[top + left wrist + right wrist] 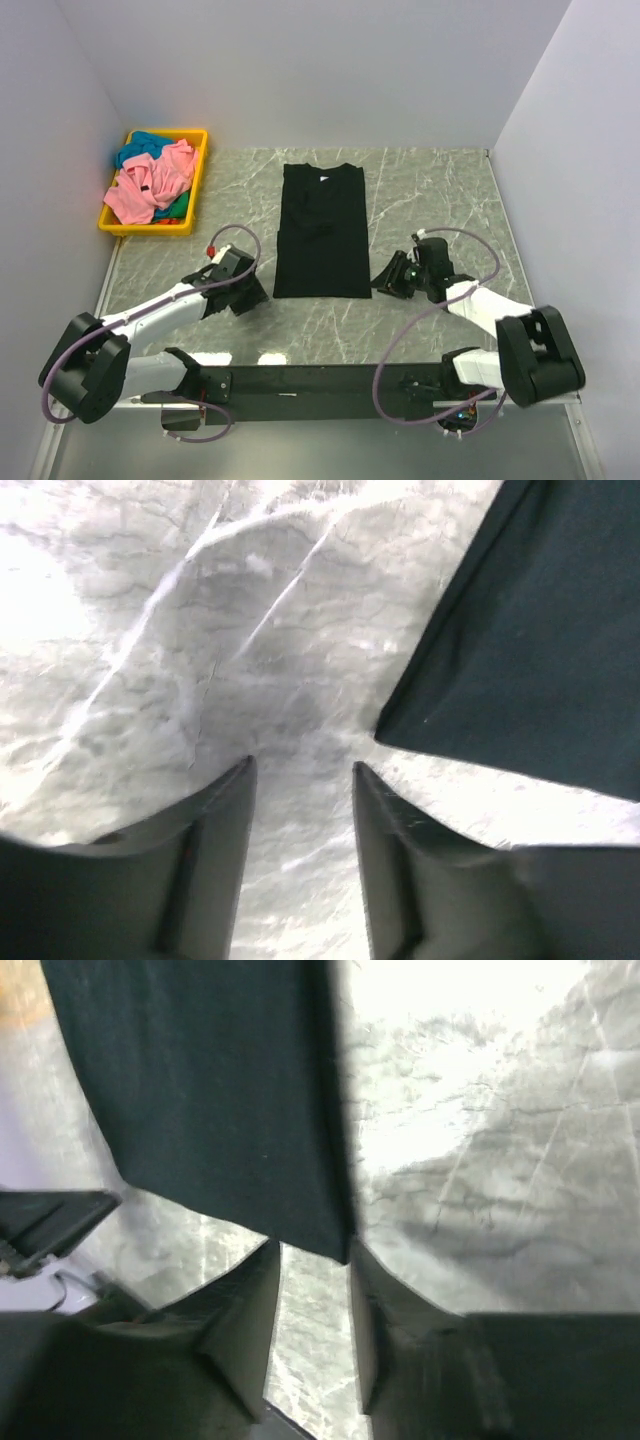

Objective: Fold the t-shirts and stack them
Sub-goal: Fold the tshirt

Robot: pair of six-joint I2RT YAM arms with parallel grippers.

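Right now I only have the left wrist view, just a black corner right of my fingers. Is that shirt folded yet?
Observer: Partly; the black t-shirt lies flat as a long narrow rectangle, no sleeves sticking out, collar at the far end.
Operator: Where's the other arm?
Observer: The right arm's fingers are open, low beside the shirt's near right corner.
Operator: Any other shirts?
Observer: A pink shirt and a teal shirt are heaped in a yellow bin at the far left.
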